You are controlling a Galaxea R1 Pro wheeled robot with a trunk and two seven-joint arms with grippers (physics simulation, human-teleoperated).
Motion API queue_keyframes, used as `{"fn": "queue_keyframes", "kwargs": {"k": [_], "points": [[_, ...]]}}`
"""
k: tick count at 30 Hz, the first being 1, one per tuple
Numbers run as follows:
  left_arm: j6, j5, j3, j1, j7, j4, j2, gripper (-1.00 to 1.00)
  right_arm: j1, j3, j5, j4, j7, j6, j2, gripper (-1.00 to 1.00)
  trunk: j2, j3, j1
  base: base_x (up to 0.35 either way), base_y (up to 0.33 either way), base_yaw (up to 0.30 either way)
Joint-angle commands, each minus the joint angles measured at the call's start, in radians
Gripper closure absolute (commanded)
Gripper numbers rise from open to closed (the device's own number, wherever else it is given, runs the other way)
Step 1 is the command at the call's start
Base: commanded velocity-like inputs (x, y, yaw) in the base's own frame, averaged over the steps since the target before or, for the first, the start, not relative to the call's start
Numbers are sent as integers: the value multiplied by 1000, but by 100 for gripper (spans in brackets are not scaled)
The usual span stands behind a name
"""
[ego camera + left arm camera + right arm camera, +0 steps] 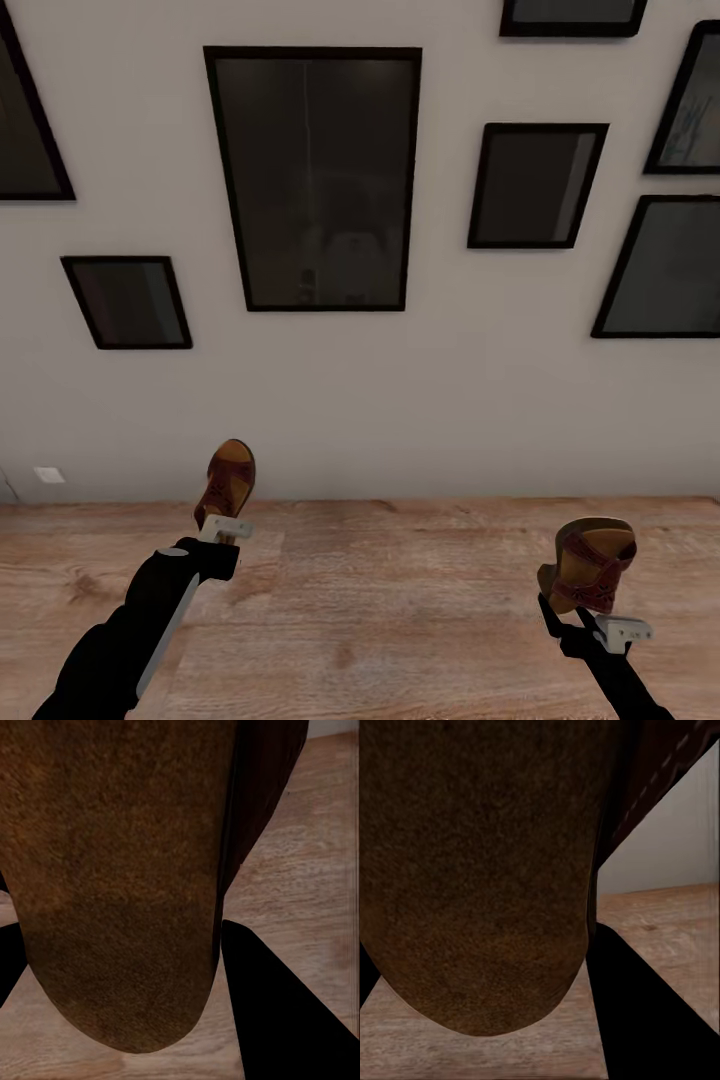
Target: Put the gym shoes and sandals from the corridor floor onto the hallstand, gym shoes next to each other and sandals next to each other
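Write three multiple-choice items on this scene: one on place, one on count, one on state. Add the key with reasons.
1. Where is the brown leather sandal with the patterned strap on the robot's left?
A. flat on the floor
B. raised in the left gripper
C. hanging on the wall

2. How many dark picture frames show on the wall?
A. two
B. four
C. seven

3. The right gripper is
A. open and idle
B. shut on the other sandal
C. pressing the wall

Key: B, it stands above the fingers; C, seven frames count; B, the sandal sits clamped.
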Motion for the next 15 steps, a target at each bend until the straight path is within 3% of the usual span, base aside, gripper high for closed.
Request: {"fn": "queue_keyframes", "kwargs": {"k": [1, 15], "points": [[0, -3, 0, 0, -3, 0, 0, 100, 0, -2, -2, 0, 0, 0, 0, 100, 0, 0, 0, 0, 0, -285], [0, -3, -1, 1, -3, 0, -1, 100, 0, -2, -1, 0, 0, 0, 0, 100, 0, 0, 0, 0, 0, -285]]}}
